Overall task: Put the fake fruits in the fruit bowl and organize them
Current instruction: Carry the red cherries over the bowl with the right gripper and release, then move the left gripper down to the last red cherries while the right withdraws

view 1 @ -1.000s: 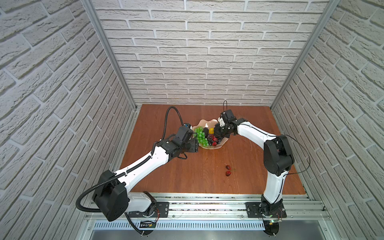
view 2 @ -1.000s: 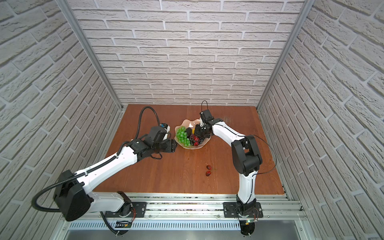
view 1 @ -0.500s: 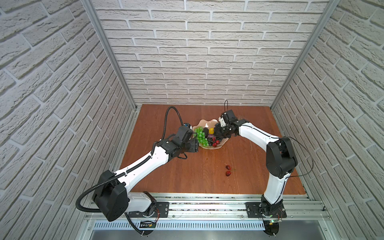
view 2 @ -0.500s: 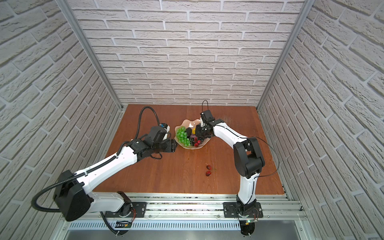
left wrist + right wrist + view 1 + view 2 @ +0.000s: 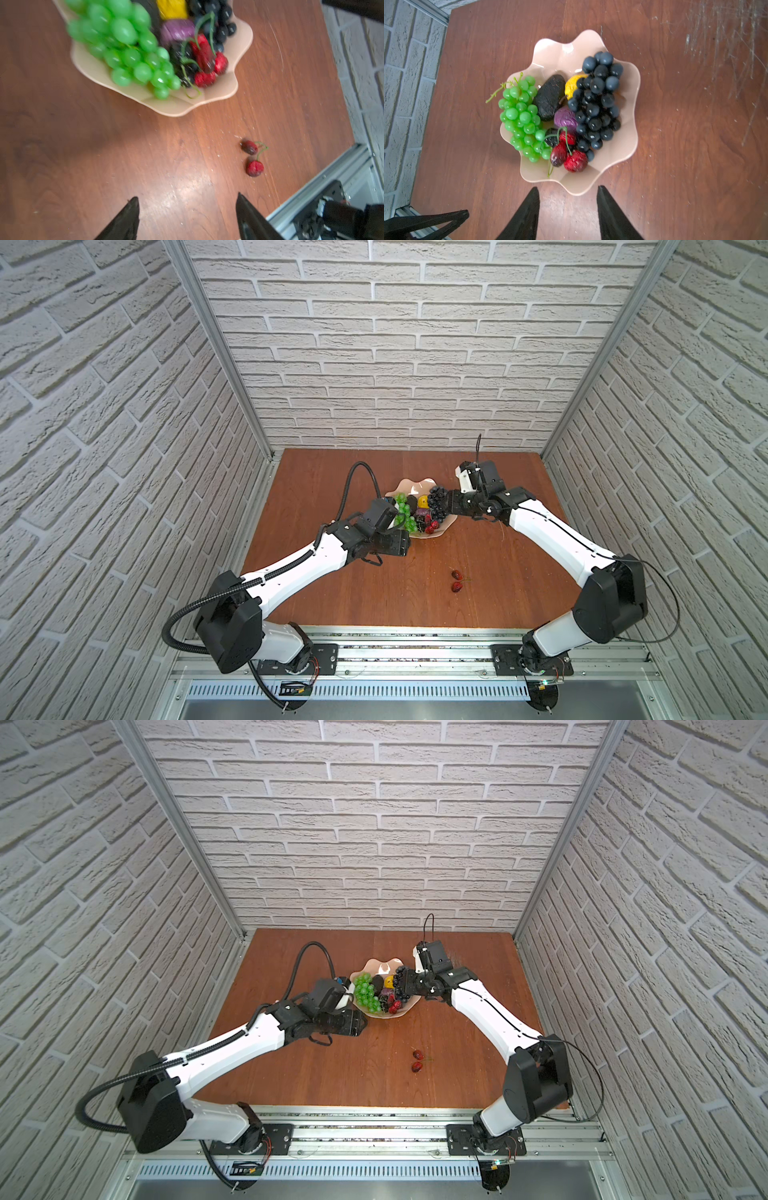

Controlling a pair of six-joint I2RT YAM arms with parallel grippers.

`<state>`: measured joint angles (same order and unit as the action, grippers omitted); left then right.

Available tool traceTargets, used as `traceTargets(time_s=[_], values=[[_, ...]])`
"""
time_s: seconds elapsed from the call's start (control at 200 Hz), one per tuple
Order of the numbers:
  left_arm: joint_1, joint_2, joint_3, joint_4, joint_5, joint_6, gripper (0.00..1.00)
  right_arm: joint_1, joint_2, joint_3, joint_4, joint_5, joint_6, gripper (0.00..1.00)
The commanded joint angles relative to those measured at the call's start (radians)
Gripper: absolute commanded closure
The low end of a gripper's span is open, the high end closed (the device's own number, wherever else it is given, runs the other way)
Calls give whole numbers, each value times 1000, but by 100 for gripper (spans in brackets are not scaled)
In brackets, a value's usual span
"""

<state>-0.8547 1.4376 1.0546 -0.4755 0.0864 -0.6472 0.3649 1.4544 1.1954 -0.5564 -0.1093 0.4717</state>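
- My right gripper has its jaws apart with no fruit between them. It is at the right side of the fruit bowl.
- In the right wrist view a lobe of the bowl's rim shows between the fingertips; I cannot tell whether they touch it.
- My left gripper is also spread wide and empty, over bare bench just beside the bowl's near-left rim.
- The bowl sits toward the back middle of the bench, between my two arms.
- In both top views the green grape bunch lies along the bowl's left side, its stem poking out over the rim.
- The dark grape bunch lies along the right side, next to my right gripper.
- Between the bunches lie the avocado, the yellow fruit, partly under the dark grapes, and the purple fruit.
- A cluster of stemmed cherries lies at the front of the pile.
- A dark cherry and a red cherry, stems meeting, lie on the bench well apart from the bowl, toward the front rail.
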Motion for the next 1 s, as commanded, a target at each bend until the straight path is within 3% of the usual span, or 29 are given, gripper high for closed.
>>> traceTargets(time_s=[0.0,0.245,0.355,0.485,0.62,0.995], values=[[-83,75,74,-13,18,70,30,-13,-95,-102,-5,27,18,49],[-264,300,282,-21,-66,270,40,-210,-196,-281,45,-98,65,49],[-311,400,368,-52,-86,351,50,-299,-201,-273,38,-135,37,49],[-357,472,431,-46,-71,435,49,-410,-187,-236,38,-194,-1,48],[-381,553,508,-70,-46,514,45,-459,-164,-228,65,-227,-3,49],[-375,698,632,-149,-108,654,45,-492,-201,-301,79,-262,-10,49]])
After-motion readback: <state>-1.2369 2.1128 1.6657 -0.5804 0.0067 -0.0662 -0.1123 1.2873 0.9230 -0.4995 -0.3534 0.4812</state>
